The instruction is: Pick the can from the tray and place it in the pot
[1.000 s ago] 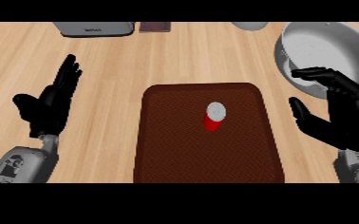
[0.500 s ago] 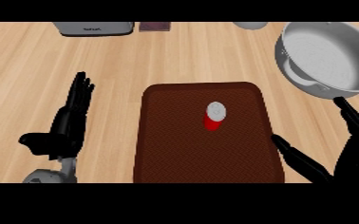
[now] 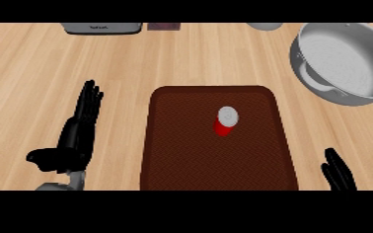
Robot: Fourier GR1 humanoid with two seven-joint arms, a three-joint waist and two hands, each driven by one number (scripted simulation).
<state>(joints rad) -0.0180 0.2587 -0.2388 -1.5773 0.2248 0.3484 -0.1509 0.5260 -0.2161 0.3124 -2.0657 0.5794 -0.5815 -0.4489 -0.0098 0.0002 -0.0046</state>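
Reach step, no grasp yet: small red silver-topped can upright on the dark brown rectangular tray, untouched. Black left hand by the wooden counter's left edge, black right hand at its near right corner, fingers straight, empty. Next, probably: close right fingers round the can, lift toward the grey metal pot, far right corner.
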